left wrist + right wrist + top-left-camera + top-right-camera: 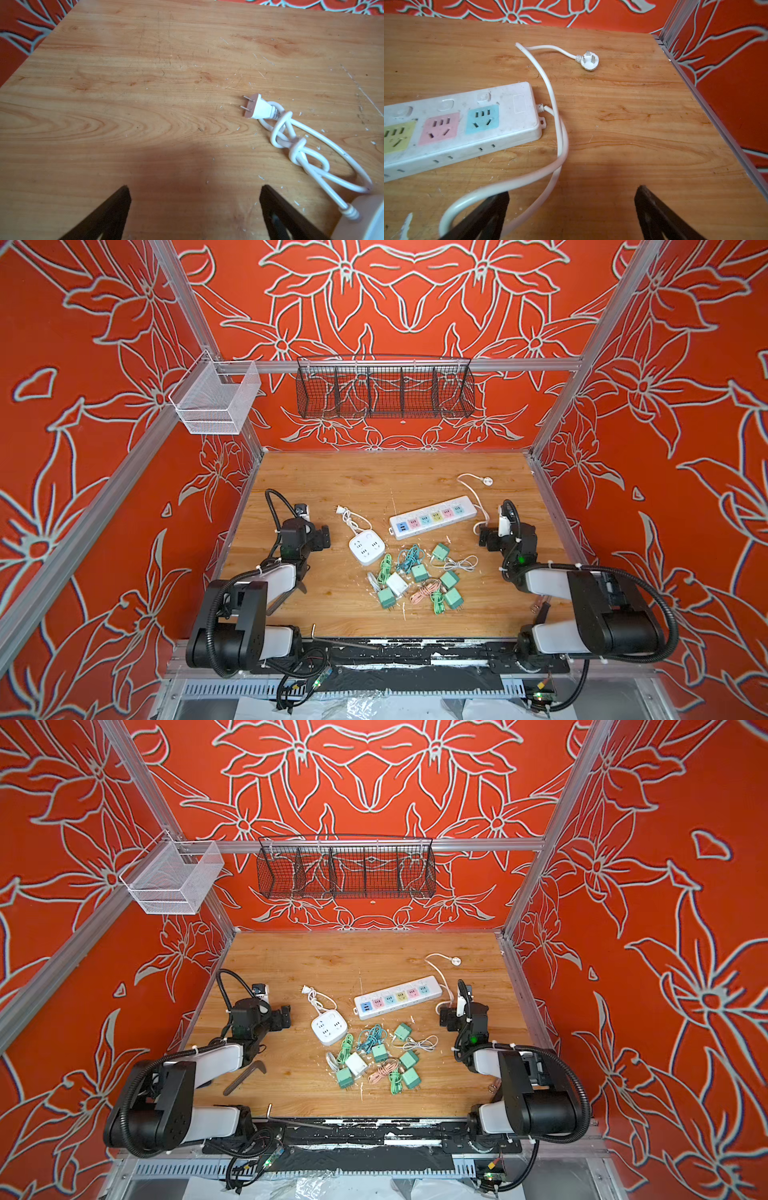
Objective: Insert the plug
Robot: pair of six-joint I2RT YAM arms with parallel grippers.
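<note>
light: was bright, even, from overhead.
shadows: soft dark patches lay on the counter [104,83] ahead of the left claw [194,189] and the right claw [573,190].
focus: claw tips and the near cable [488,193] were blurred in the wrist views.
distortion: both top views bowed at the edges.

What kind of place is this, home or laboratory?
Likely a robot test cell: a left arm and a right arm at a wooden table, inside an aluminium frame with red walls.
</note>
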